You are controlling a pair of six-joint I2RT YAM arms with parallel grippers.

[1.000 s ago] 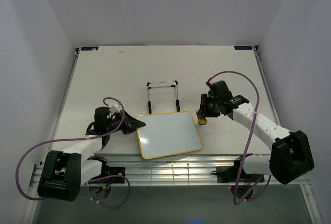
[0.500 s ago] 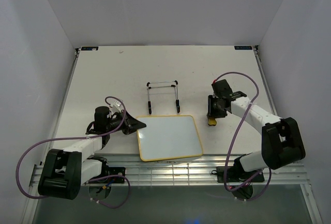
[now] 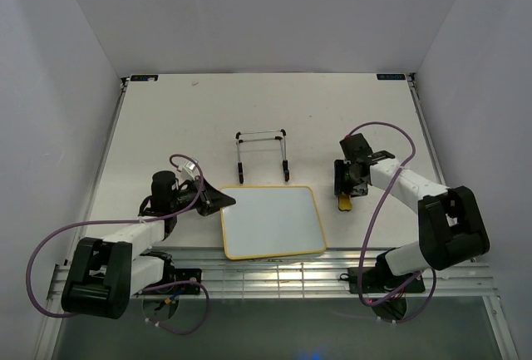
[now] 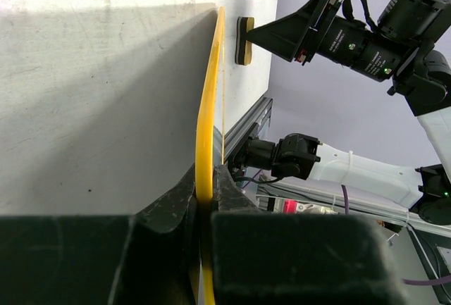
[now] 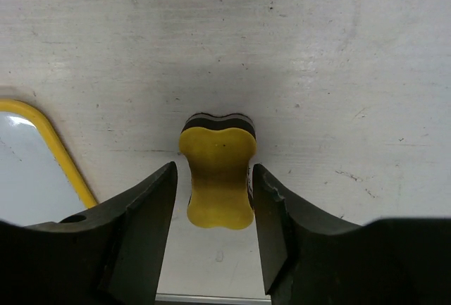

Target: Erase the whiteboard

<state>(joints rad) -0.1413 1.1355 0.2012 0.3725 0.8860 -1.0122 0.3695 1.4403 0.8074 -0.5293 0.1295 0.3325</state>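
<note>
1. Left claw is clenched on the left rim of the whiteboard, held up just before the easel
2. Right claw is set astride the eraser, front-right of the easel; it is being freed
3. No marks are seen: wiping is judged done, only letting go left
4. Scuffed white table is boxed in by plain white walls

Set inside a plain booth: pale, bare left wall, back wall and right wall closing round a white table. Matte top, lightly scuffed and speckled in the close views. Small black brackets at both far corners. Along the near edge, silver slotted rails catching a bright glare. Below them, a dark grey-green strip. Soft, even lighting, faint shadows only.
</note>
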